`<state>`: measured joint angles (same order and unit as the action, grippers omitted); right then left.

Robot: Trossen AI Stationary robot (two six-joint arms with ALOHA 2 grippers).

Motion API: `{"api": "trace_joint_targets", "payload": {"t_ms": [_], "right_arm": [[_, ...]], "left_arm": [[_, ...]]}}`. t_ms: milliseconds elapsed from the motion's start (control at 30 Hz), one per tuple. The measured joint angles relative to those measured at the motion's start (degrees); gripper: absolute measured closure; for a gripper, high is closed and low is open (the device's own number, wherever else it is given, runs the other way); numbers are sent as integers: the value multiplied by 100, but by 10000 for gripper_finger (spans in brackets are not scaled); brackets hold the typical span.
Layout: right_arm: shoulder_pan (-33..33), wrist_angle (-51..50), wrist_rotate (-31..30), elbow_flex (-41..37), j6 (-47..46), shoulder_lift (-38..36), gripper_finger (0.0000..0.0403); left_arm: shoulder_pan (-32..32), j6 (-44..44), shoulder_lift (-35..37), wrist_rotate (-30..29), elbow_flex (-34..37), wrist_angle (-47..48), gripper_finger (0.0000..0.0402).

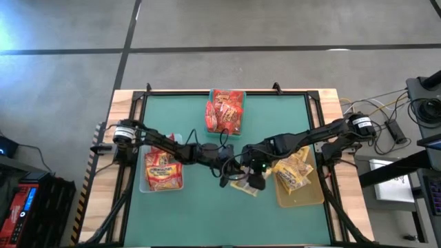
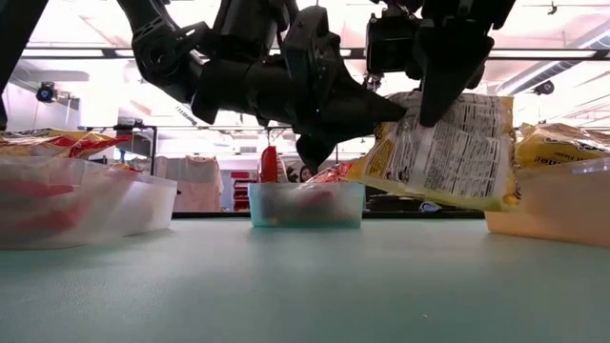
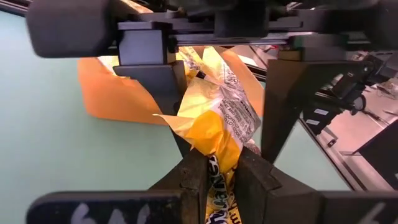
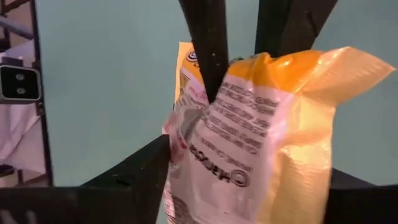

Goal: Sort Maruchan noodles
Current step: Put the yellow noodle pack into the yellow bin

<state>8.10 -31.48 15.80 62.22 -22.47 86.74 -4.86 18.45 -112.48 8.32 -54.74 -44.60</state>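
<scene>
Hanging above the middle of the tabletop, a yellow noodle packet is pinched at one edge by the clenched jaws of the left gripper. The right gripper is set around its other end, jaws astride it, grip uncertain. A tan bin lies at three o'clock, a teal bin at twelve, a clear bin at nine.

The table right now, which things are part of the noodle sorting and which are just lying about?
Part of the job:
yellow noodle packet, held between both arms
left gripper, jaws shut on it
right gripper
red packets in the teal bin
packets in the clear bin
yellow packets in the tan bin

Just lying about:
cables beside the table
</scene>
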Motion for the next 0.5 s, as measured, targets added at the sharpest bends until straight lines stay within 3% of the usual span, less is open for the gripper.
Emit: {"api": "trace_joint_targets", "payload": {"t_ms": [300,500], "right_arm": [[0,-4,134,-2,112,0,259],[0,-229,157,-2,172,-2,272]], "left_arm": [[2,524,2,286,0,-21,353],[4,565,8,515,2,56,312]]}}
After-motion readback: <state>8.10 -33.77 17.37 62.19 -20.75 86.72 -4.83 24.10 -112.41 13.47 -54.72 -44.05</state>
